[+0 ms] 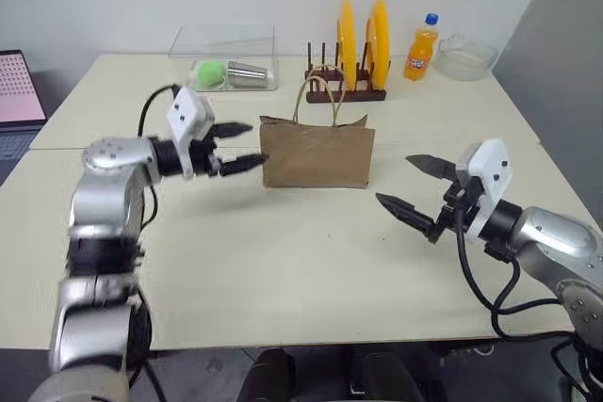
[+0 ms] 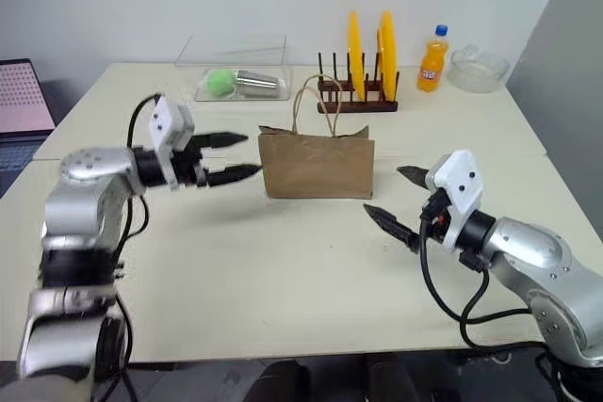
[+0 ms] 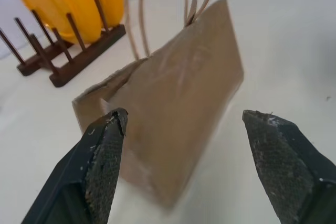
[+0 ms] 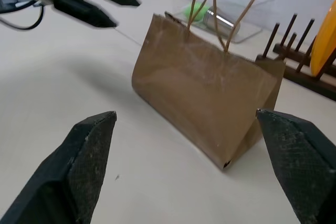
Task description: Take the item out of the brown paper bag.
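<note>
We see a wooden rack (image 1: 344, 93) holding two yellow plates (image 1: 363, 42), an orange soda bottle (image 1: 420, 48), a glass bowl (image 1: 464, 56), and a clear box (image 1: 224, 56) containing a green ball (image 1: 209, 72).

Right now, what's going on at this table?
A two-armed robot faces a brown paper bag standing upright on the table, handles up. The left gripper sits open just beside the bag's left end; the right gripper is open too, off to the bag's right, apart from it. Neither holds anything, and nothing has been taken out of the bag yet.
</note>
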Controlling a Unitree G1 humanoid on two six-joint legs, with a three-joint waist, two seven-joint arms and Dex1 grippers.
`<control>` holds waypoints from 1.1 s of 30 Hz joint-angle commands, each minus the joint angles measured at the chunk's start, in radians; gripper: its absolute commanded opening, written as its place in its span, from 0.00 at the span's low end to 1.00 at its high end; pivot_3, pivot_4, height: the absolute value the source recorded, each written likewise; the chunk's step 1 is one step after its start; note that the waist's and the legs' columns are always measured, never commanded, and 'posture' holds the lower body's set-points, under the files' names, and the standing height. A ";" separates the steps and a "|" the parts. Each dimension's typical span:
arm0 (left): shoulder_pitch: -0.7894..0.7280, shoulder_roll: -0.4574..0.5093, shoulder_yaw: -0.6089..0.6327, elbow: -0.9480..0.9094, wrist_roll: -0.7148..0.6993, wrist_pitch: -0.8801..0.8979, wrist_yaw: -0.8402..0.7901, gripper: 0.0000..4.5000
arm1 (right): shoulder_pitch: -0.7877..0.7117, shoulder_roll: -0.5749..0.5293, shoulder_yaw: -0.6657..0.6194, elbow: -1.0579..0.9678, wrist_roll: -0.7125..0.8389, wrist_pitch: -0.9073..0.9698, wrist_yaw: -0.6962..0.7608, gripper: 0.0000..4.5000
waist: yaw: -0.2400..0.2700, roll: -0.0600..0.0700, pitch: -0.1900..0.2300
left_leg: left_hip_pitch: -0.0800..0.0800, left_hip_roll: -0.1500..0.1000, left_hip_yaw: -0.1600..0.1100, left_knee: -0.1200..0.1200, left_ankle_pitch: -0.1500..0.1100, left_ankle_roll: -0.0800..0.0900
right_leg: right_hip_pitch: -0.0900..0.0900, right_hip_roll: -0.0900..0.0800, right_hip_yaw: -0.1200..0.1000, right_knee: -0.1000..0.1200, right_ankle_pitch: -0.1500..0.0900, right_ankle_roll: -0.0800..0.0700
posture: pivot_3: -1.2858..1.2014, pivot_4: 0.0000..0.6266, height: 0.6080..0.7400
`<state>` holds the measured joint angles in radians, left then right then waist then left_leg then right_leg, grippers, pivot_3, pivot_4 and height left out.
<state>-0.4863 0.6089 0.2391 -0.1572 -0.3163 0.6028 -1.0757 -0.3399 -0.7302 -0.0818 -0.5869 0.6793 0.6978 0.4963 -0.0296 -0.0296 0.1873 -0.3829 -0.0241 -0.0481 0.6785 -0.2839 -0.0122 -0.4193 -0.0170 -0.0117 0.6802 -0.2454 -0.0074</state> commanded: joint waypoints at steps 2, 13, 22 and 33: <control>0.175 -0.059 0.117 -0.434 -0.178 0.251 0.220 0.83 | -0.202 0.007 0.070 0.225 -0.140 -0.134 0.101 0.63 | 0.004 0.000 0.000 | 0.001 0.000 0.000 0.000 0.000 0.000 | 0.001 0.000 0.000 0.000 -0.002 0.003 | 0.52 0.24 1.00; 0.407 -0.077 0.207 -0.740 -0.353 0.371 0.467 0.83 | -0.794 0.127 0.287 1.132 -0.554 -0.544 0.287 0.01 | 0.001 0.001 0.000 | 0.009 0.000 0.001 -0.001 0.000 0.000 | 0.007 0.001 0.001 0.000 0.000 -0.001 | 0.52 0.24 1.00; 0.420 -0.031 0.181 -0.747 -0.446 0.353 0.537 0.83 | -1.108 0.325 0.432 1.815 -0.863 -0.819 0.232 0.01 | 0.000 0.001 0.000 | 0.009 0.000 0.001 -0.002 0.000 -0.001 | 0.007 0.001 0.001 -0.001 0.000 -0.002 | 0.52 0.24 1.00; 0.540 0.064 0.169 -0.747 -0.478 0.264 0.474 0.83 | -1.146 0.382 0.456 1.904 -0.996 -0.900 0.396 0.01 | 0.001 0.002 0.001 | 0.006 0.000 0.001 -0.003 0.000 -0.001 | 0.004 0.000 0.000 -0.001 0.000 -0.003 | 0.52 0.24 1.00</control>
<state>0.0457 0.6577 0.3984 -0.8745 -0.7875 0.9029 -0.5800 -1.4547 -0.3343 0.3774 1.3325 -0.3038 -0.1706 0.8392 -0.0290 -0.0272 0.1885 -0.3767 -0.0244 -0.0472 0.6759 -0.2837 -0.0134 -0.4150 -0.0169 -0.0113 0.6791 -0.2454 -0.0106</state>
